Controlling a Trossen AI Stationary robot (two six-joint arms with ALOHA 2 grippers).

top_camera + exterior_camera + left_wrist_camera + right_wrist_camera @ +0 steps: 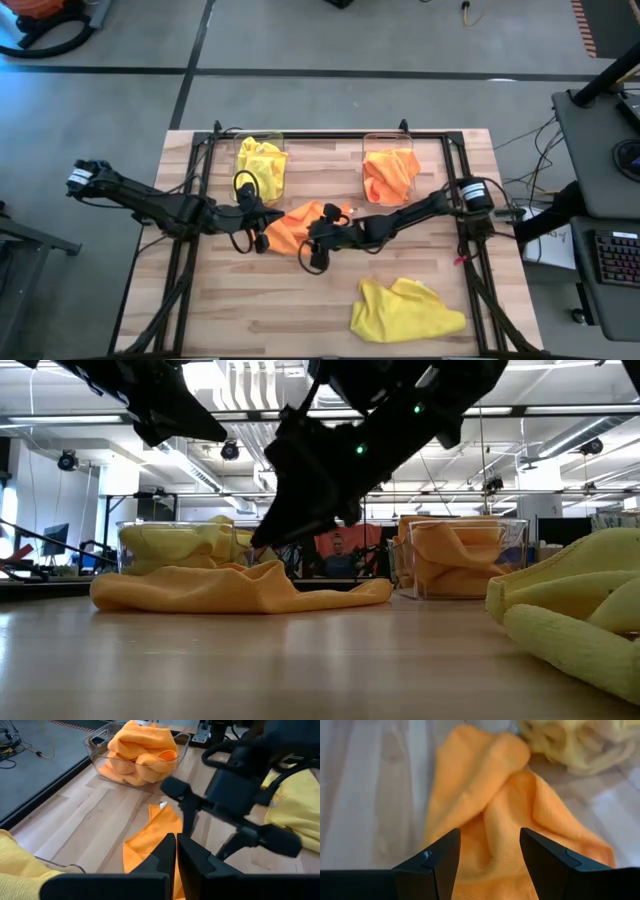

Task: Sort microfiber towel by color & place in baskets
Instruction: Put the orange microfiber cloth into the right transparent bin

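Observation:
A crumpled orange microfiber towel (298, 225) (240, 588) lies flat on the middle of the wooden table. My right gripper (312, 248) (490, 845) hangs open just above the towel's near right part, slanting down, with a finger on either side of a fold. My left gripper (262, 238) (176, 845) is shut and hovers over the towel's left end. Of the two clear baskets at the far side, the left one (260, 137) holds yellow towels and the right one (388, 137) holds orange towels. Another yellow towel (405, 310) (580, 610) lies bunched at the near right.
Black frame rails (200, 200) run along the table's left, right and far sides. There is bare wood at the near left (250, 310). In the low view a person (340, 552) sits far back in the room, between the baskets.

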